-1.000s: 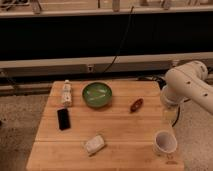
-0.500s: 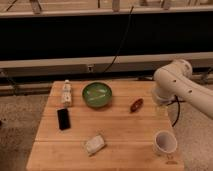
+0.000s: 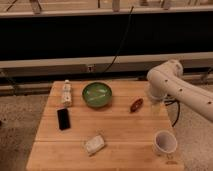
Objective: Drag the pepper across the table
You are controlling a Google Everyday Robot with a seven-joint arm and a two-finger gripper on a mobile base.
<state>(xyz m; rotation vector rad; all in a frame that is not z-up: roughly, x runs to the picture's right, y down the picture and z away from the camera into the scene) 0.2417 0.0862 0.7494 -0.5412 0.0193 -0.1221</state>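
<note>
- The pepper (image 3: pixel 136 105) lay on its side on the right half of the counter (image 3: pixel 120 132), tilted on a slant, with bare planks on its near and left sides. That open wood looked like the natural run for a drag.
- The gripper (image 3: pixel 156 101) hung at the lower end of the white arm (image 3: pixel 176 89), just beside the pepper on its right and close to the counter's right edge. I judged it was placed there so that it could come down on the pepper and draw it leftward or toward the front. From where I stood, I could not tell whether it was open or closed, nor whether it touched the pepper.
- The green bowl (image 3: pixel 97 94) sat to the pepper's left, near it but apart, toward the back of the counter. A straight pull to the left would have met it, so a line angled toward the front seemed safer to me.
- 1 white cup (image 3: pixel 165 143) stood upright at the front right corner, well apart from the pepper. The arm's long link reached out over that side, so the cup looked at some risk from a careless sweep.
- A black phone (image 3: pixel 63 119) lay flat on the left side, a small white bottle (image 3: pixel 66 92) rested behind it near the back left corner, and a pale crumpled packet (image 3: pixel 94 144) sat toward the front middle. All 3 were clear of the pepper.
- By my reckoning the drag had not yet begun.
</note>
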